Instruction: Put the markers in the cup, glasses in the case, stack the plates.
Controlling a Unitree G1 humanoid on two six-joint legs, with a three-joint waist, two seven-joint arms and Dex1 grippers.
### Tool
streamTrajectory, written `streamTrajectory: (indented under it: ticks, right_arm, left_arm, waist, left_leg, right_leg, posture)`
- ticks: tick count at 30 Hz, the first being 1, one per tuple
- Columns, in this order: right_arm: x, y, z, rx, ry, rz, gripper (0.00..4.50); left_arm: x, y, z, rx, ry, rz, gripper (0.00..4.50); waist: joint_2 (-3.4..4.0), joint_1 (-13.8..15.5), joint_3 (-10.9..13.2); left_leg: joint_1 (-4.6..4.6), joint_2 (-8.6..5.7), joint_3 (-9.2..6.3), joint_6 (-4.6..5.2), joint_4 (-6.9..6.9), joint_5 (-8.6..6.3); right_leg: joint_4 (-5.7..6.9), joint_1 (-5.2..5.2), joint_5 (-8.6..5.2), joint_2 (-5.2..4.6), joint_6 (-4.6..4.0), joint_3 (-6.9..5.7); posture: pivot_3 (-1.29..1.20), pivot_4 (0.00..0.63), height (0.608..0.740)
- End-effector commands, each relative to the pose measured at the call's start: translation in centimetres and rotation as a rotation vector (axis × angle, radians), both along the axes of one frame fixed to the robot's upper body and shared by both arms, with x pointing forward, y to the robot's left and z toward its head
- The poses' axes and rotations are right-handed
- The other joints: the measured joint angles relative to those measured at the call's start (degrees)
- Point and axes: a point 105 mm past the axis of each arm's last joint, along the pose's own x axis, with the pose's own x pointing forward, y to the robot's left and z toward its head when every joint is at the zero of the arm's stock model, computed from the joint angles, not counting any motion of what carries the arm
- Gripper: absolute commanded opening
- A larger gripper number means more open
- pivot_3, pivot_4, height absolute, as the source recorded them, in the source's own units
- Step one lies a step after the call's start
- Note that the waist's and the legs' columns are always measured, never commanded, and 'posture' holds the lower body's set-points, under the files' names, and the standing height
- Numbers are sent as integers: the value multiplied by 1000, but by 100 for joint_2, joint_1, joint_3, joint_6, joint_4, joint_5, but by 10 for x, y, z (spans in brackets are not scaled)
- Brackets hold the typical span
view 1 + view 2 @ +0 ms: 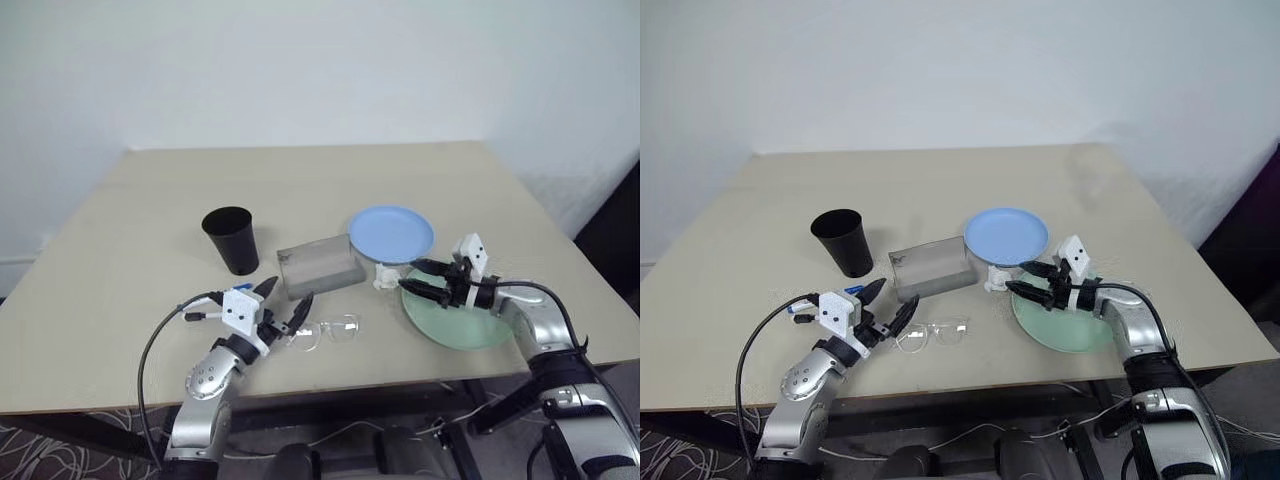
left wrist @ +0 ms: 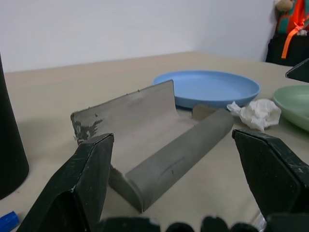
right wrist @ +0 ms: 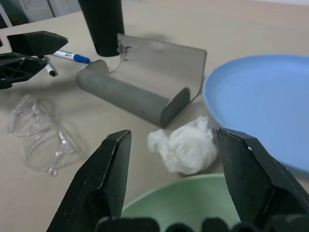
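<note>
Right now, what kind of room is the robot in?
Probably a plain test room or lab, not a kitchen. A bare beige table stands against blank white walls, loose cables lie on the floor beneath, and a cup, plates and glasses are set out like practice props.

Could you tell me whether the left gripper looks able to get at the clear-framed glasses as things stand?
Probably yes: the left gripper is open, and the clear-framed glasses lie uncovered on the beige table just beyond it.

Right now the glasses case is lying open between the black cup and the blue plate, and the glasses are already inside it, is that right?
Not quite. The glasses case does lie open between the black cup and the blue plate, but it holds nothing. The glasses lie on the table in front of it, as the left eye view shows.
</note>
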Motion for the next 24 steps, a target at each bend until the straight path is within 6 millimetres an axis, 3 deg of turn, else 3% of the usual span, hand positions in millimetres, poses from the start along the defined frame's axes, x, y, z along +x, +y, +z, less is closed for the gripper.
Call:
streamTrajectory:
  ticks: [1, 14, 24]
  right_arm:
    - [8, -1, 19, -7, -72, 17, 3037]
    - [10, -16, 22, -41, -98, -23, 3037]
    - [-6, -21, 12, -27, -95, -94, 3037]
  left_arm:
    - [0, -5, 13, 3, -65, -1, 4165]
    - [-1, -5, 13, 28, -60, -31, 4165]
    - [4, -4, 13, 46, -50, -88, 4165]
  waist:
    - [0, 1, 0]
    - [1, 2, 0]
    - [2, 3, 0]
  left_leg:
    - [1, 0, 0, 0, 0, 0]
    - [-1, -2, -4, 0, -4, 0]
    - [-2, -2, -2, 0, -4, 0]
  right_leg:
    - [0, 0, 0, 0, 0, 0]
    - [0, 0, 0, 0, 0, 0]
    - [-1, -1, 0, 0, 0, 2]
  posture:
    - [0, 0, 737]
    - [0, 0, 737]
    - [0, 0, 737]
